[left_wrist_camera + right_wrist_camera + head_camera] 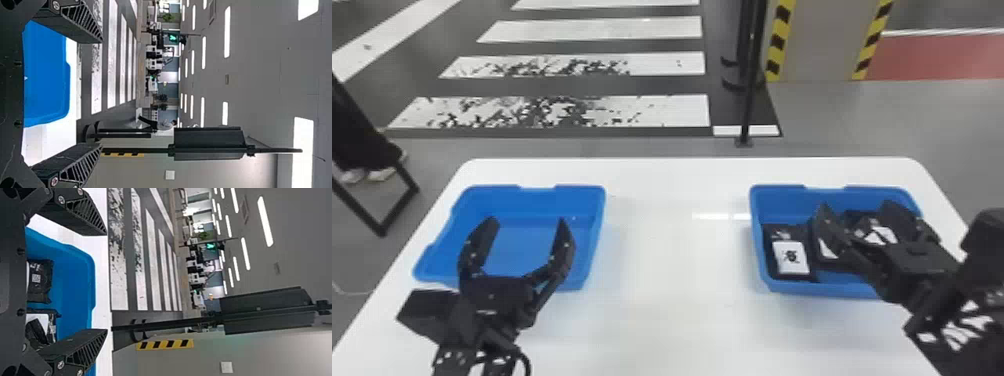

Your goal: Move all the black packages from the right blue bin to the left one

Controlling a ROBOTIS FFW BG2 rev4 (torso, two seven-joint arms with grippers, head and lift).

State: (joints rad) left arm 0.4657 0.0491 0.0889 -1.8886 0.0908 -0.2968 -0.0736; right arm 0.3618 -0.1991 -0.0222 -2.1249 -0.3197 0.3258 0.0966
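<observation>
Over the right blue bin (819,288), my right gripper (854,207) is open, its fingers spread above the packages. A black package with a white label (790,257) lies at that bin's left side, and more black packages (877,231) lie beside it, partly hidden by the gripper. In the right wrist view the right gripper (106,282) holds nothing, with a black package (39,280) in the bin beyond. My left gripper (524,225) stands open over the left blue bin (532,202), where no package is visible. The left wrist view has the left gripper (102,92) with wide-apart fingers.
Both bins stand on a white table (677,260), with a wide stretch of tabletop between them. Beyond the table's far edge a black post (749,95) rises from the floor. A black frame (382,227) stands off the table's left side.
</observation>
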